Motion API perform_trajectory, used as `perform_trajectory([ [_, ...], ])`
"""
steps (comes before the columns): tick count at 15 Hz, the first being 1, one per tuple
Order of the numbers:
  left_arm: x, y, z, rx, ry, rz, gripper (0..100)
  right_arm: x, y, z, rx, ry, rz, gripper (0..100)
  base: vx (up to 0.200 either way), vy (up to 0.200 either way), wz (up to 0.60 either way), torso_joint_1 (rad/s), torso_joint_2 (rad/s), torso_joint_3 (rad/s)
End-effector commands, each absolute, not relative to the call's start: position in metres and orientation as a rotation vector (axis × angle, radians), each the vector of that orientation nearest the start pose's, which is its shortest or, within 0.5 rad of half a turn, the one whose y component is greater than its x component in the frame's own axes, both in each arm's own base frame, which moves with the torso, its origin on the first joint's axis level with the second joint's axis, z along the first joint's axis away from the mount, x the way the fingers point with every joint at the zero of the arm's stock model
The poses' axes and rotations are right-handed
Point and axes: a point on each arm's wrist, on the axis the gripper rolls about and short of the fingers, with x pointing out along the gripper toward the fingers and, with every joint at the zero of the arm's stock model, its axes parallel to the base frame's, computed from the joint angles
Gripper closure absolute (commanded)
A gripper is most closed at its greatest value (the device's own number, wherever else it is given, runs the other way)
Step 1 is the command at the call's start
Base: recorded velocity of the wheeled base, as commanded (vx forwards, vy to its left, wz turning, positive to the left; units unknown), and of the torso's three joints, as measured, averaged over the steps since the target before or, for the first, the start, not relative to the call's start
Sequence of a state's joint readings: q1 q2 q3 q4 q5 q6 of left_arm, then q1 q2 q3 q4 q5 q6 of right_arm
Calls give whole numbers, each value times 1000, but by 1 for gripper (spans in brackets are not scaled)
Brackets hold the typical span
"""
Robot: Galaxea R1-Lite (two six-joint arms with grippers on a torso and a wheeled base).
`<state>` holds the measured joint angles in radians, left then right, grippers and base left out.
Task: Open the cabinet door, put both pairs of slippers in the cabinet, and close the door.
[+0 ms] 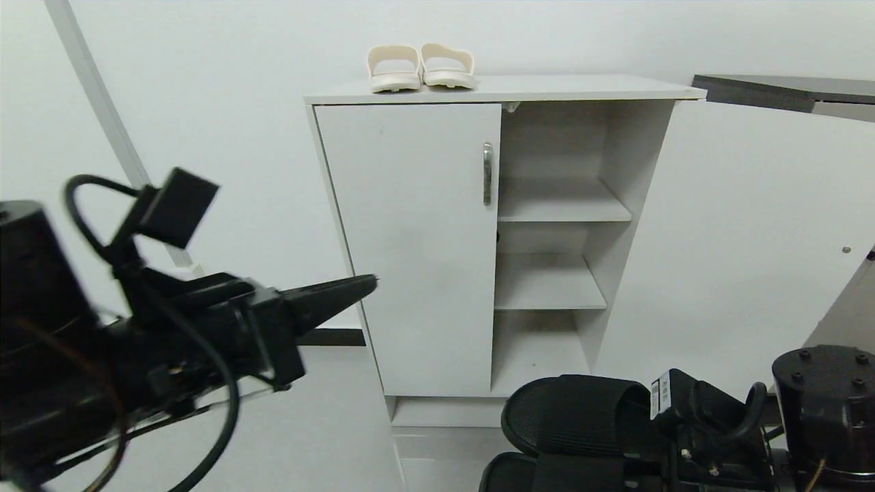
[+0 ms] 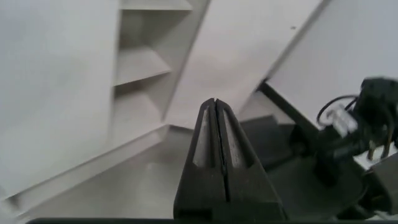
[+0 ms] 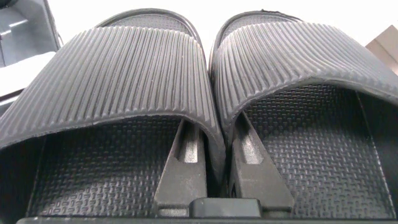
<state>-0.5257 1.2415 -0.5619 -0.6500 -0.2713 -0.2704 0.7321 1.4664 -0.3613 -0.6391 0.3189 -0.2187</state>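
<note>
1. Two pairs still to stow: the head view shows the white two-door cabinet (image 1: 410, 273) with its right door (image 1: 738, 260) swung wide, cream slide slippers (image 1: 420, 68) on its top and black ribbed rubber slippers (image 1: 574, 417) low before it. Stowing the first pair looks in hand; next, a lift onto a shelf (image 1: 547, 287).
2. Left wrist view: the left gripper (image 2: 214, 106), pressed together, holds nothing.
3. Right wrist view: the right gripper (image 3: 217, 168) pinches the black pair's adjoining inner walls.

The black ribbed slippers (image 1: 581, 417) lie side by side, their touching inner walls pinched in the right claw (image 3: 217, 168). Ahead of it stands the white cabinet (image 1: 410, 273), its right door (image 1: 738, 239) swung wide and its shelves showing. The cream slippers (image 1: 420, 68) rest on top, above and beyond the left claw (image 1: 369, 282).
</note>
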Motion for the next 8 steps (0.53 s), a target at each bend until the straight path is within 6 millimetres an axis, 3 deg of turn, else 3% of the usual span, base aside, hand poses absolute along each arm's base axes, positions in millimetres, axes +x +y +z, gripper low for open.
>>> perform_trajectory([
  [1,96,-53,221,-235,45,-670,100,149,143,130,-295,365,1080,100,0,0,0,0,0,0],
  [2,63,-36,216,-237,41,-628,100,149,143,131,-295,362,1079,100,0,0,0,0,0,0],
  [4,24,-15,205,-236,60,-574,100,149,143,131,-295,362,1079,100,0,0,0,0,0,0],
  [6,-4,2,190,-233,62,-454,100,149,143,132,-294,357,1076,100,0,0,0,0,0,0],
  [8,-18,8,178,-235,43,-349,100,154,144,132,-292,362,1064,100,0,0,0,0,0,0],
])
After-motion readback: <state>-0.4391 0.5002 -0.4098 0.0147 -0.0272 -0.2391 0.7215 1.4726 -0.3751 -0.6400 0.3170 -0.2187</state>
